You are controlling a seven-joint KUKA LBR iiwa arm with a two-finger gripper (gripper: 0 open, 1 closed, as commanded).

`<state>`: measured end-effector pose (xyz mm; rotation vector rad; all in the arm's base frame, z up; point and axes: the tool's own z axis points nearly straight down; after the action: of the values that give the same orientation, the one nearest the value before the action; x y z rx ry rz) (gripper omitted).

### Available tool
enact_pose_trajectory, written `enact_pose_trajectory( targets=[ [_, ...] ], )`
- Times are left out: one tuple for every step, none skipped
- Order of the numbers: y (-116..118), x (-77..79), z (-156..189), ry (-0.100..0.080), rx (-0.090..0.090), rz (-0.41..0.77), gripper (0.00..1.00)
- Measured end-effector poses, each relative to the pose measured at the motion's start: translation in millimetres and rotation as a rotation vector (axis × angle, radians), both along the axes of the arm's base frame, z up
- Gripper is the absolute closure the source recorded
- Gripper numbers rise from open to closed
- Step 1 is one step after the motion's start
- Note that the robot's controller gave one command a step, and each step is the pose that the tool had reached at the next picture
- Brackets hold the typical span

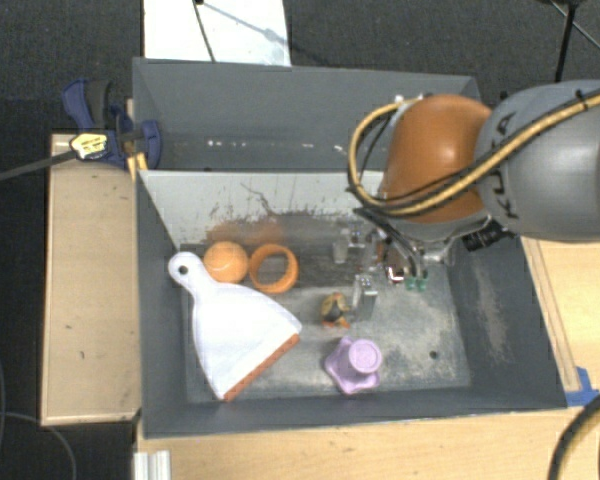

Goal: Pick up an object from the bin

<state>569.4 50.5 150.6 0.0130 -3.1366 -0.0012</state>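
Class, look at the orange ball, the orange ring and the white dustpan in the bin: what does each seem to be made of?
Orange ball: probably matte plastic or foam; even colour, no sharp glint.
Orange ring: likely smooth plastic; uniform colour, clean round edge.
White dustpan: seems hard plastic, plain white, with a brownish-orange strip along its front edge, perhaps rubber.

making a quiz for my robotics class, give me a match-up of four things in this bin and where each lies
Things: 1 orange ball; 2 orange ring; 3 purple bottle-shaped toy; 4 white dustpan.
Places: a along the left side of the bin; b lower middle of the view; c just right of the ball; d beside the dustpan's handle.
Pairs: 1-d, 2-c, 3-b, 4-a.
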Motion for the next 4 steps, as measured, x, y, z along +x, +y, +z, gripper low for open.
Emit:
enact_pose_trajectory(
  targets=[
    [-0.2, 1.7, 4.6, -0.008, 0.000, -0.001, 0.00],
    [-6.0, -5.9, -39.5, -0.016, 0.001, -0.028, 0.00],
    [-10.9, -10.9, -55.4, -0.008, 0.000, -0.071, 1.00],
    [-10.9, -10.9, -55.4, -0.008, 0.000, -0.072, 1.00]
  ],
)
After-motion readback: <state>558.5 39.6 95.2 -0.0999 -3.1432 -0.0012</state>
